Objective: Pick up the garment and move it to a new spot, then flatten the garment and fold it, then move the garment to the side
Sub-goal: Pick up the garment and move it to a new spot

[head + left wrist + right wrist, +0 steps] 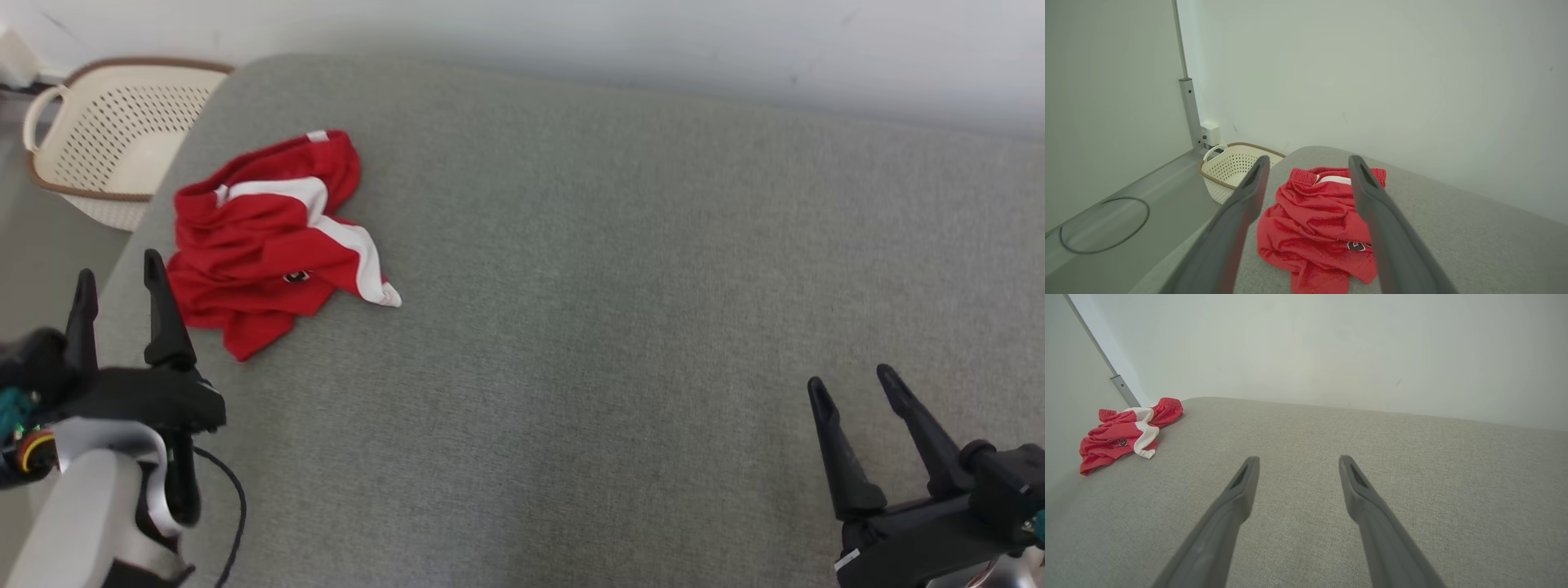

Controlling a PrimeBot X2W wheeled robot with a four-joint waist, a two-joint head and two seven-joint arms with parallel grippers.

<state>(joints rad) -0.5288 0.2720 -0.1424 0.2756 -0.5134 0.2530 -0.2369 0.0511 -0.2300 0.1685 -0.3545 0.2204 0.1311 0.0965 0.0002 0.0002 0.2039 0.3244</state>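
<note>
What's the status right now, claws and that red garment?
Left claw open, empty, just short of the garment. Right claw open, empty, far to the right. Garment crumpled by left edge of the cushion, untouched. Nothing blocking.

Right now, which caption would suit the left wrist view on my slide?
Open left gripper aimed at a crumpled red garment on the grey cushion, a cream basket beside the cushion.
</note>
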